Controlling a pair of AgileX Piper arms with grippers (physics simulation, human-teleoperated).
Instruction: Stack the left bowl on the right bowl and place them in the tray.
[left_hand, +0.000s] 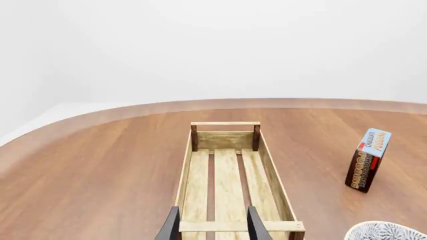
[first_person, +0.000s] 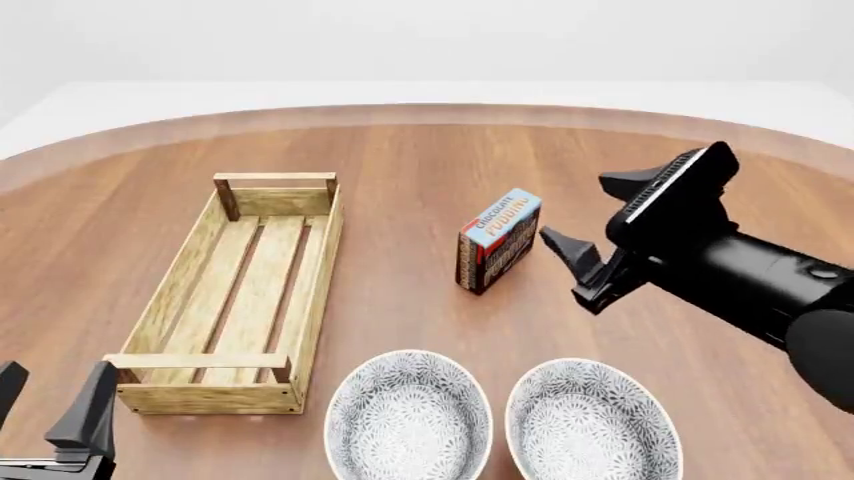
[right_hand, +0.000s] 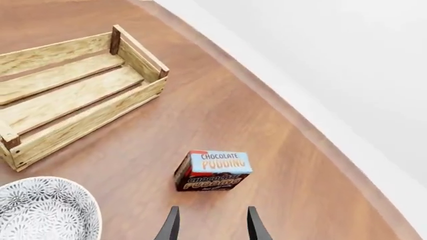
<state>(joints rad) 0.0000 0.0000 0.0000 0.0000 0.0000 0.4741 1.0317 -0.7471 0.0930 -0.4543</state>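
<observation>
With both grippers, left (first_person: 54, 420) and right (first_person: 587, 235), parted and empty, the left bowl (first_person: 408, 415) is seen at 6 o'clock on the table (first_person: 400, 170), just beside the right bowl (first_person: 593, 420), the tray (first_person: 240, 290) at 9 o'clock; it is judged rigid, glazed, slippery, best pinched at its rim.

A small pudding box (first_person: 499, 241) stands upright on the brown wooden table (first_person: 400, 160), around the middle of it and a little toward the far edge. The box is mostly dark brown, with a light blue top side where the words "CHOCOLATE PUDDING" are printed. It is turned at an angle. The table has a rounded far edge with a paler rim.
</observation>
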